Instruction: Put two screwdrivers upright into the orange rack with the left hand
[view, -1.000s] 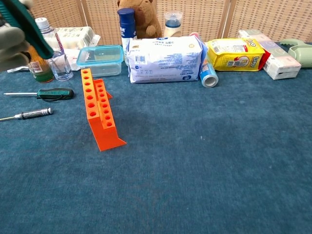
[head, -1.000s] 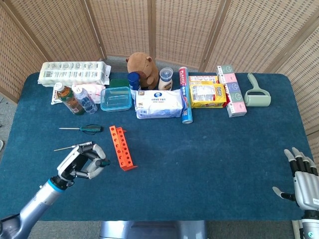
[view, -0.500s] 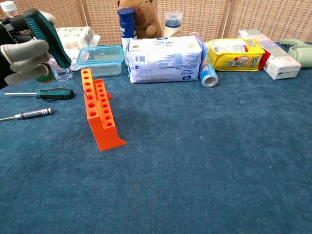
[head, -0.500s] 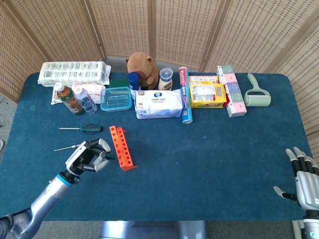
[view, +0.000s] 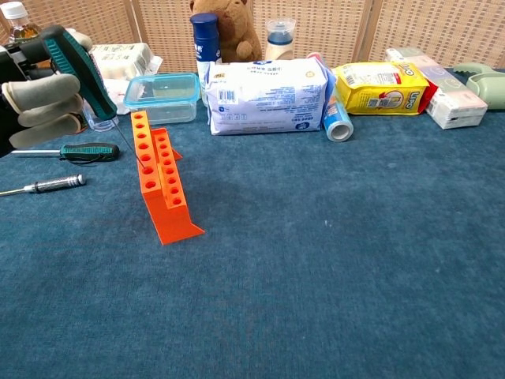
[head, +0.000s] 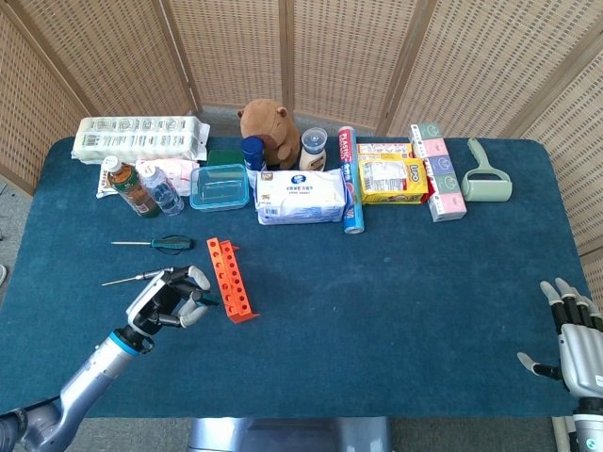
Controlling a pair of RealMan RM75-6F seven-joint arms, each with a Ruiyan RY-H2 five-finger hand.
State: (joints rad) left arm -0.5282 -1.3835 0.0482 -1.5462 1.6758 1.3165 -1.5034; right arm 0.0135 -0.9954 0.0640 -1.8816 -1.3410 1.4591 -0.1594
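Since a second before, the left hand (head: 170, 298) had carried its green-handled screwdriver (view: 79, 69) from the far left edge of the chest view toward the orange rack (view: 161, 183), and over the last half second it barely shifted. Its fingers (view: 43, 88) were wrapped round the handle, and the tool was tilted, handle up and to the left, its thin shaft slanting down toward the front holes of the rack; whether the tip had entered a hole could not be told. The rack stood on the blue desk (head: 377, 282), just right of the hand in the head view.

Two more screwdrivers lay flat on the desk left of the rack: a dark green-handled one (view: 88, 151) and, nearer the robot, a metal-handled one (view: 49, 185), both apart from the rack.

The right hand (head: 572, 334) sat at the lower right corner of the head view, fingers spread and holding nothing.

Along the back of the desk stood a clear lidded box (head: 220, 186), a white wipes pack (head: 301, 196), a plush toy (head: 268, 120) and a yellow packet (head: 391, 179).
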